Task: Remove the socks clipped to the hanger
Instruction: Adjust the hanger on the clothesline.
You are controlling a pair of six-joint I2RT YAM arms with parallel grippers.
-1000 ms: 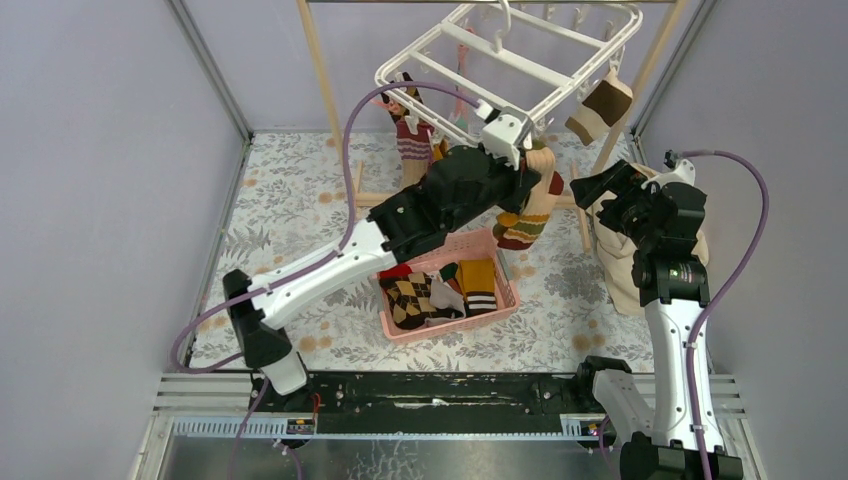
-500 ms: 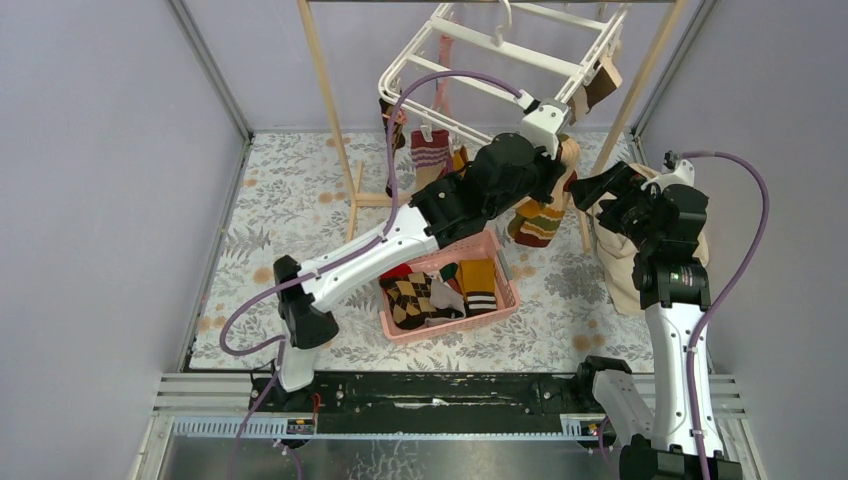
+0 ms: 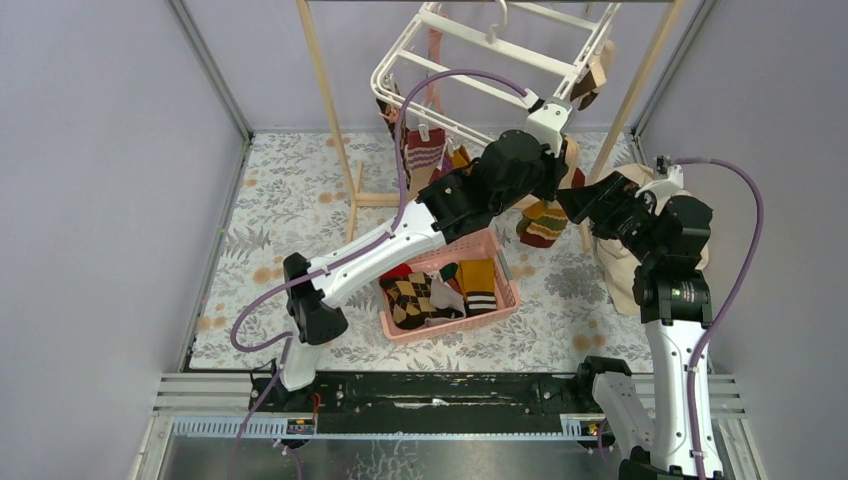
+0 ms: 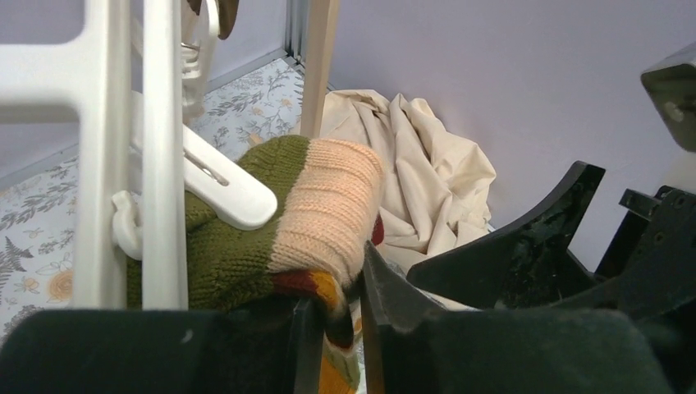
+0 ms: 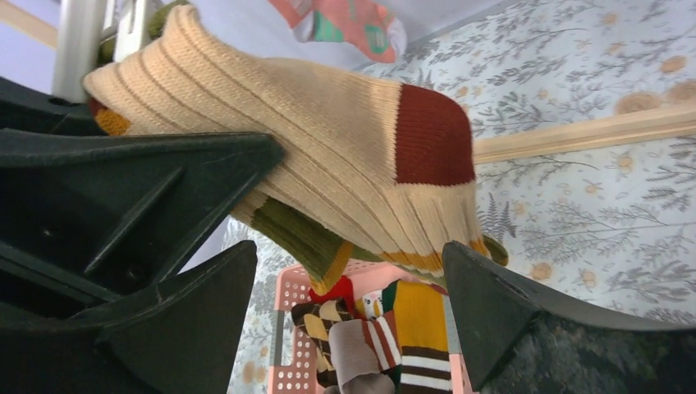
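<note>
Top view: the hanger [image 3: 470, 55] hangs tilted from a wooden frame [image 3: 325, 90] at the back. The left hand [image 3: 553, 160] reaches its near right corner, where 1 sock [image 3: 545, 222] dangles. The right hand [image 3: 585, 200] is just beside that sock. Other socks [image 3: 425, 150] hang from the hanger's left side. A pink basket [image 3: 500, 295] on the worktop [image 3: 290, 200] holds several more.

Left wrist view: a white clip [image 4: 234, 193] pins the green, peach-cuffed sock under the hanger's bars. The left hand's 2 fingers [image 4: 390, 308] stand close together with the sock's striped part in the narrow gap. I cannot tell whether they pinch it. A beige cloth [image 4: 427, 180] lies behind.

Right wrist view: the right hand's jaws are wide apart. The sock's ribbed cream end hangs over the gap, passing behind the left hand's black finger, and the basket shows below.
</note>
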